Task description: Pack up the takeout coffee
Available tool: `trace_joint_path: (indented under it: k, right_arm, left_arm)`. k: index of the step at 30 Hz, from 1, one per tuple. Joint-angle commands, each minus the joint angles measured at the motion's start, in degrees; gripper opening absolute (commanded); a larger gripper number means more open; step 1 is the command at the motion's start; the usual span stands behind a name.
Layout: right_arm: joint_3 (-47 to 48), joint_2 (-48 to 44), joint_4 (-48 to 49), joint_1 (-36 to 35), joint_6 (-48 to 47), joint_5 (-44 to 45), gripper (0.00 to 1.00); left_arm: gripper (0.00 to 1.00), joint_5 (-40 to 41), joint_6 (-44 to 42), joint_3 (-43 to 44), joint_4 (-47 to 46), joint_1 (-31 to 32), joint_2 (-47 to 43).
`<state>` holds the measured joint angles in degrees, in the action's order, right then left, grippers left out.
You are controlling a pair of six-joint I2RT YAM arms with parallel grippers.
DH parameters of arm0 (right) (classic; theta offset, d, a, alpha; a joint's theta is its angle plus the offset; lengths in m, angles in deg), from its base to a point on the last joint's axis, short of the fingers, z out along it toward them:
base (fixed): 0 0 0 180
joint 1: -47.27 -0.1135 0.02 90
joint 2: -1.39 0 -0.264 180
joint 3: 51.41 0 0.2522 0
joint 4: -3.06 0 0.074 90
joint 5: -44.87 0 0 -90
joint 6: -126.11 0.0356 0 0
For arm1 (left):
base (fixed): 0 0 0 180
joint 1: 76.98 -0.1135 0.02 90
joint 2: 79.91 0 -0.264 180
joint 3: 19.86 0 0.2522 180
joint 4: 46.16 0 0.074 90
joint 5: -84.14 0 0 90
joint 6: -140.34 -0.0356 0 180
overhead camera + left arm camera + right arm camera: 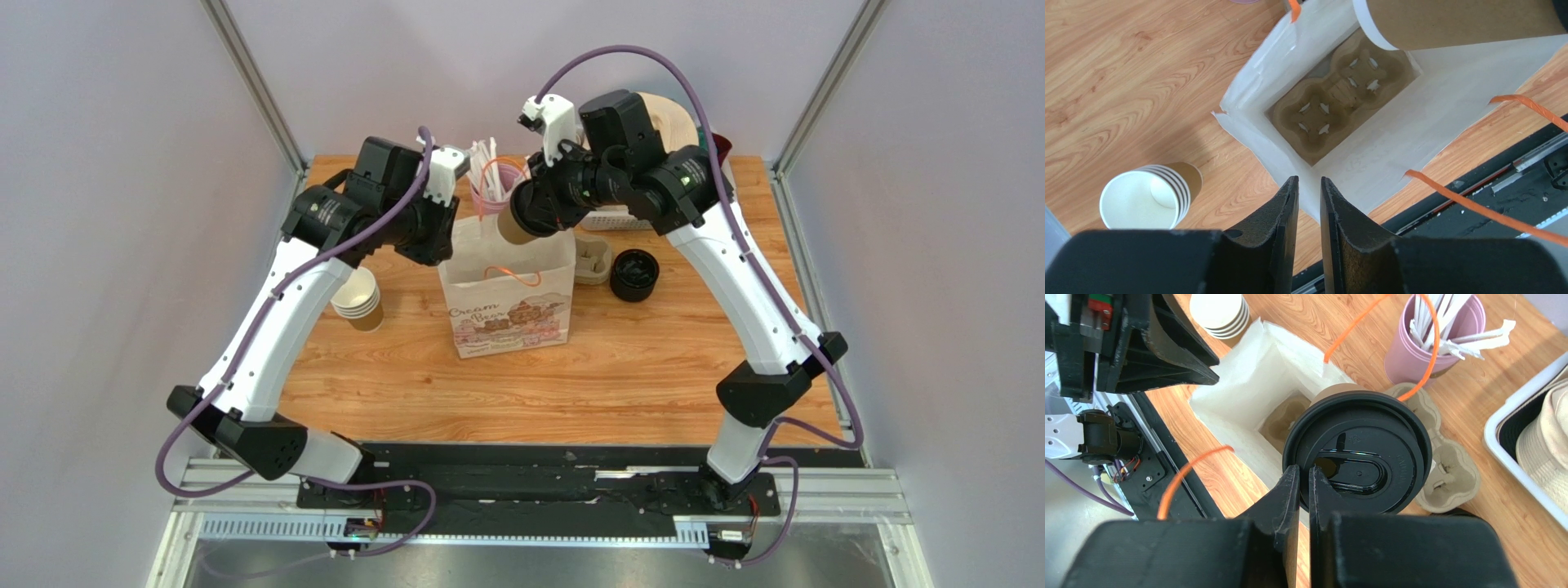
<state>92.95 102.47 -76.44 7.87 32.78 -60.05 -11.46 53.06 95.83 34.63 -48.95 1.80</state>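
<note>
left gripper jaws slightly apart | bag open, carrier inside | takeout coffee above | cup stack beside

A wooden table in a small, pale room

We see a wooden table with light brown wavy lines in its top. Behind its far edge stands a plain back wall, and a left wall and a right wall close in on the sides. They all look pale purple-grey. A thin left post and a thin right post, both metal, go up from the table's far corners. Along the near edge lies a flat black plate, and just past it a silver rail. The light is soft and even, with only faint shadows on the wood.
</note>
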Motion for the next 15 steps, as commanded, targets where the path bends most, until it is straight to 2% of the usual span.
trace_joint_path:
  k: [1, 5, 9, 11, 15]
  right_arm:
    - [0.6, -2.5, 0.8, -2.7, -1.6, 1.1, 0.00]
    - [-3.9, -5.7, 1.0, -4.2, -1.5, 3.3, 0.00]
    - [-7.2, -7.4, 1.3, -4.2, -1.2, 4.8, 0.00]
    - [-8.4, -7.9, 1.6, -4.3, -0.8, 5.4, 0.00]
    - [-9.5, -7.5, 1.9, -4.3, 0.0, 8.3, 0.00]
  left_arm:
    - [0.29, 1.1, 0.1, 1.7, -0.9, 0.0, -1.9]
    - [0.34, 2.9, -4.2, 6.7, -1.1, -1.7, 0.5]
    - [0.41, 3.2, -11.0, 8.6, -7.0, -3.3, 2.9]
    - [0.47, -1.9, -14.9, 9.5, -8.0, -4.4, 4.0]
    - [0.48, -9.0, -18.4, 11.6, -8.1, -4.9, 7.3]
